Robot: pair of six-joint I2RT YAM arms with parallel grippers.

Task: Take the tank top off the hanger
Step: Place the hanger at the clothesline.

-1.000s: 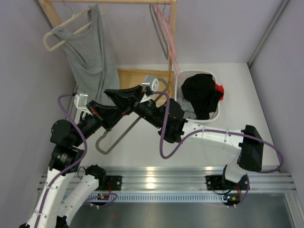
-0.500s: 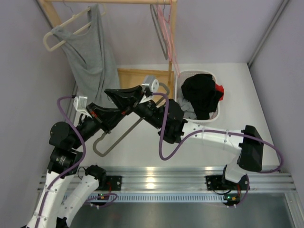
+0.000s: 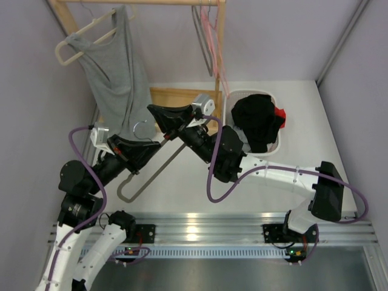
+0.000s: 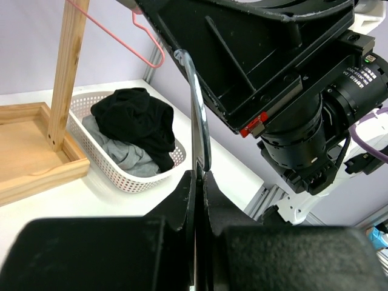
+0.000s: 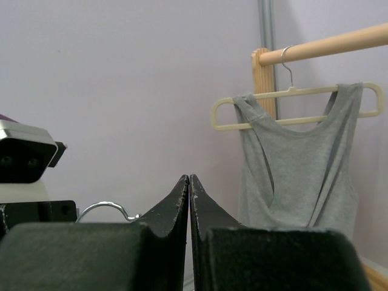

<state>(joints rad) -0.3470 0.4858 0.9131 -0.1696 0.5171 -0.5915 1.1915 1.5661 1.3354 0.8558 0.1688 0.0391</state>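
The grey tank top (image 3: 115, 73) hangs on a cream hanger (image 3: 66, 56) from the wooden rail at the upper left. In the right wrist view the tank top (image 5: 297, 170) and its hanger (image 5: 291, 92) are off to the right. My left gripper (image 3: 159, 141) is shut on a bare grey hanger (image 3: 148, 173), near the tank top's lower edge. In the left wrist view that grey hanger (image 4: 199, 115) rises edge-on from my left gripper (image 4: 199, 173). My right gripper (image 3: 151, 109) is shut with nothing in it, just above the left one. The right gripper (image 5: 189, 177) points at the wall left of the tank top.
A white basket (image 3: 228, 115) holding black, grey and red clothes stands right of the rack. The rack's wooden base (image 3: 173, 97) lies behind the arms. Pink and grey empty hangers (image 3: 209, 36) hang from the rail's right end. Walls close in on both sides.
My left arm has drawn back only slightly toward the near left, taking the grey hanger with it, and the hanger's hook now shows. The right gripper has shifted right and farther back. Both stay shut.
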